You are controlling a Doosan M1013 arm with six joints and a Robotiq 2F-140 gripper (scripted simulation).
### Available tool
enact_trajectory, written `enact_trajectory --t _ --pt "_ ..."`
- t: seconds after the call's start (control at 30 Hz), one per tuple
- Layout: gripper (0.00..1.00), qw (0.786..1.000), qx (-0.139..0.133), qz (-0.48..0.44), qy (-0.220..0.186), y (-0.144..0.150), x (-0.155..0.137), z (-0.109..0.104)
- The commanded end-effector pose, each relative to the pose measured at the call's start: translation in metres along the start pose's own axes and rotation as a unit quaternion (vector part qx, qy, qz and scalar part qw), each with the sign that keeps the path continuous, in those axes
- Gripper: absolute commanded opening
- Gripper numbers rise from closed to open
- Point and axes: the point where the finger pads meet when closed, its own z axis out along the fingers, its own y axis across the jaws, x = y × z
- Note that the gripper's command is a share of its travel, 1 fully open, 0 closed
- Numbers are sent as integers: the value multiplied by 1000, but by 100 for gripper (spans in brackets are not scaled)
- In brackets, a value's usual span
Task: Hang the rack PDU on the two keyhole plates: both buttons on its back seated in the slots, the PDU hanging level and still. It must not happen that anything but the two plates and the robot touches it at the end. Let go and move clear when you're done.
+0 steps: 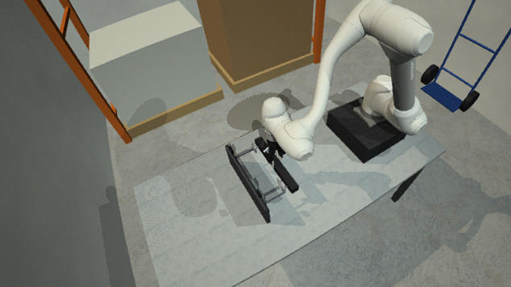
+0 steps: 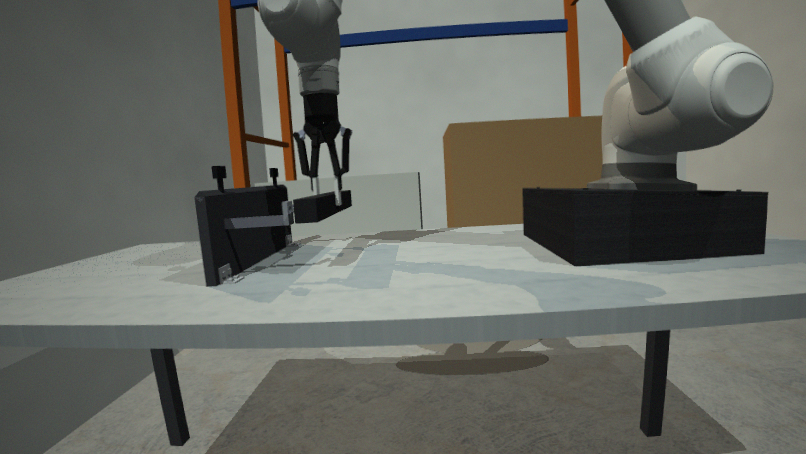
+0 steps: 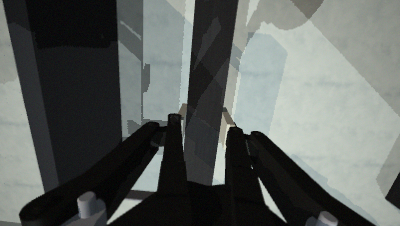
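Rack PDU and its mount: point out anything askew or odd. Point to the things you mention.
Nothing looks spilled or damaged. The rack PDU point(image 1: 286, 175) point(image 2: 322, 207) point(image 3: 212, 65), gripped by the gripper point(image 2: 326, 197) point(image 3: 203, 114), is beside the upright black panel point(image 1: 247, 185) point(image 2: 248, 242) point(image 3: 80, 100); whether its buttons are seated, I cannot tell.

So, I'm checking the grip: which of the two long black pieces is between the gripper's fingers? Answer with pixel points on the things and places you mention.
The slim black bar point(image 1: 287, 177) point(image 2: 321, 208) point(image 3: 212, 65); the broad black panel point(image 1: 248, 184) point(image 2: 253, 203) point(image 3: 80, 100) stands upright beside it, ungripped.
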Motion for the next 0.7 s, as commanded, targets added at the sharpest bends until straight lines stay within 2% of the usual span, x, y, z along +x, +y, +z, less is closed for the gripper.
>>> enact_trajectory --t 0.0,0.67 --pt "0 1000 1 4 -2 2 2 -3" --pt "0 1000 -1 4 -2 -8 2 -3"
